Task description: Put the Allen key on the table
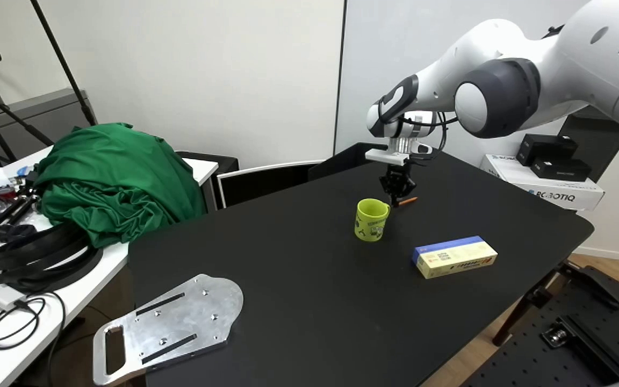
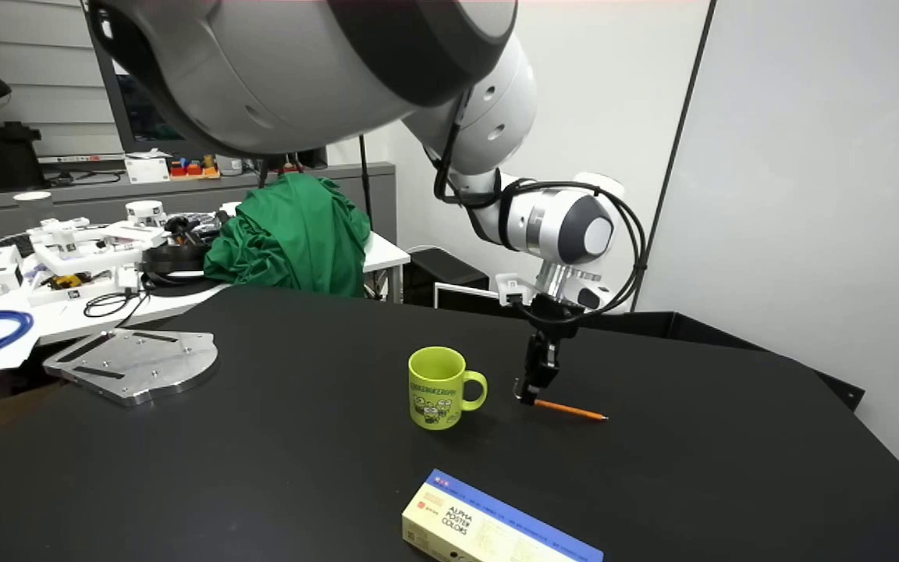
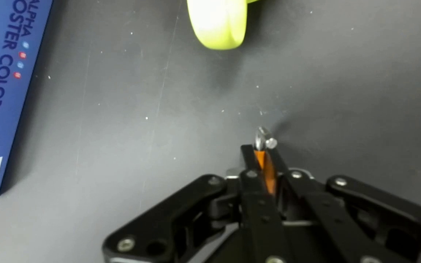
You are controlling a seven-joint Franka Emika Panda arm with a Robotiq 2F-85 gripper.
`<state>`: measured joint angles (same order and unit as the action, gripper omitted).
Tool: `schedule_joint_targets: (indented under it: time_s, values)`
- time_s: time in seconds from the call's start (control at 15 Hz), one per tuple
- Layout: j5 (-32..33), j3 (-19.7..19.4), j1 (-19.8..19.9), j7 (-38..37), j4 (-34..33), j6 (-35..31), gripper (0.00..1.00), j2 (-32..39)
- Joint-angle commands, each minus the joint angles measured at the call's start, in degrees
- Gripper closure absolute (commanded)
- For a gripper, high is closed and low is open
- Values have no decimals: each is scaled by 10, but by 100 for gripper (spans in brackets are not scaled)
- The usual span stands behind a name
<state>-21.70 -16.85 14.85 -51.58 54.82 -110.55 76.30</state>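
Note:
The Allen key is a thin orange rod [image 1: 408,201] with a bent silver end; it also shows in an exterior view [image 2: 574,410] and in the wrist view [image 3: 259,156]. My gripper [image 3: 261,149] is shut on the Allen key near its bent silver end. In both exterior views the gripper [image 1: 394,203] [image 2: 529,395] points down, low over the black table [image 1: 299,279] [image 2: 301,453] [image 3: 104,138]. The orange rod sticks out sideways from the fingertips, roughly level. I cannot tell whether the key touches the table top.
A lime-green cup [image 1: 368,223] [image 2: 431,398] [image 3: 217,25] stands close beside the gripper, handle toward it. A yellow-and-blue box [image 1: 454,258] [image 2: 488,523] [image 3: 6,102] lies nearby. A metal plate [image 1: 186,317] [image 2: 137,363] lies by the table edge, near a cluttered white desk [image 1: 100,279].

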Motion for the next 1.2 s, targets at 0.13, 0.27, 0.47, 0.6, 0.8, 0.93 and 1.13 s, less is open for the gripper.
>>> schedule_joint_targets:
  time_s: [0.13,0.27,0.47,0.6,0.8,0.93,1.13]
  values:
    - [-8,5,13,-7,-19,4,86,17]
    - [-9,7,11,0,-13,12,60,2]
    - [-18,11,2,12,8,18,40,-41]
    - [-21,15,-3,25,23,17,26,-74]
    - [-22,17,-12,45,49,16,6,-122]
    - [-14,14,-11,36,12,14,18,-94]
    - [-14,14,-15,47,35,18,1,-122]
